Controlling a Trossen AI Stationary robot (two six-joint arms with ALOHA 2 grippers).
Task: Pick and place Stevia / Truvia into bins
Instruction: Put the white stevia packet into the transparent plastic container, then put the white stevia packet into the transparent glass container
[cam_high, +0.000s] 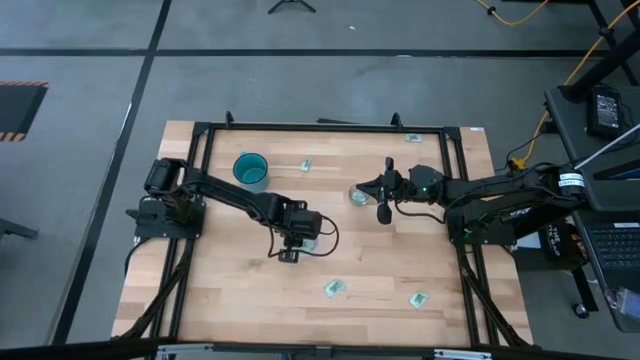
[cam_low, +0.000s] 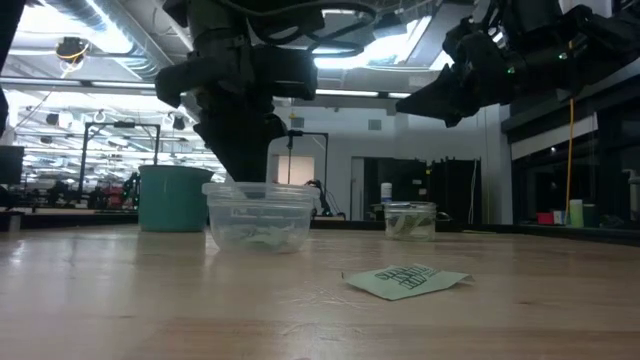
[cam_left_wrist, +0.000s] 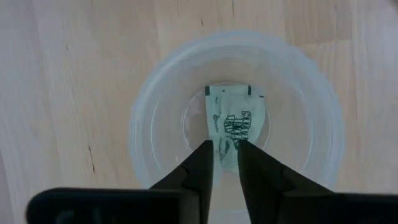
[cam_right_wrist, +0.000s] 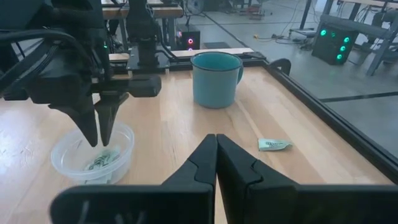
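Bright overhead light, soft shadows, low view backlit

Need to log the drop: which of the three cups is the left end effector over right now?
The wide translucent whitish plastic cup, mid-table under the left end effector, with a green-and-white paper packet lying inside. The teal cup and small clear glass stand apart.
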